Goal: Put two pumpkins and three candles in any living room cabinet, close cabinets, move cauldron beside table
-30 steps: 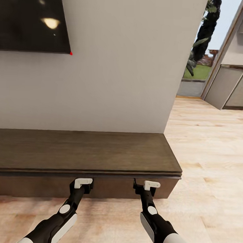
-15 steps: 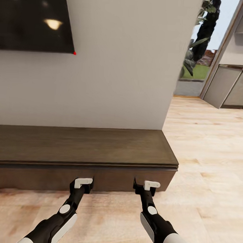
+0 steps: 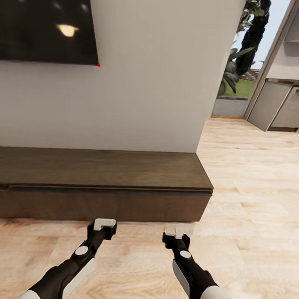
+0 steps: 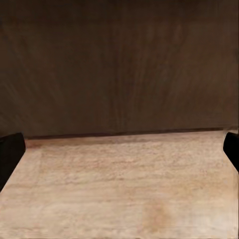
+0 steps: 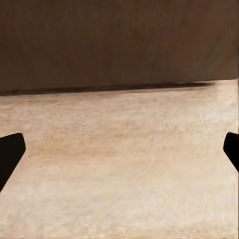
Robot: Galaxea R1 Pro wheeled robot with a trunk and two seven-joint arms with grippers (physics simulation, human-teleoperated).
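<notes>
The cabinet point(image 3: 100, 169) is a long, low dark-brown unit against the white wall, and its plain fronts are all shut. Both arms reach forward over the plank floor just short of it. My left gripper point(image 3: 104, 224) hangs open in front of the cabinet's middle, my right gripper point(image 3: 177, 232) open nearer its right end, and neither holds anything. In the left wrist view the dark cabinet front point(image 4: 119, 64) rises beyond a strip of floor, with the left gripper point(image 4: 119, 154) spread wide. The right wrist view has the cabinet front point(image 5: 119, 45) farther off, beyond the open right gripper point(image 5: 119, 154).
A black TV point(image 3: 46, 23) hangs on the wall above the cabinet. The wall ends at the right of the cabinet, and light wood floor point(image 3: 253, 181) runs past it toward grey kitchen units point(image 3: 285, 108) and a plant point(image 3: 242, 53) by a window.
The whole view has pulled back and turned a little: the cabinet sits farther away, and both grippers, earlier right at its front, are now over bare floor.
</notes>
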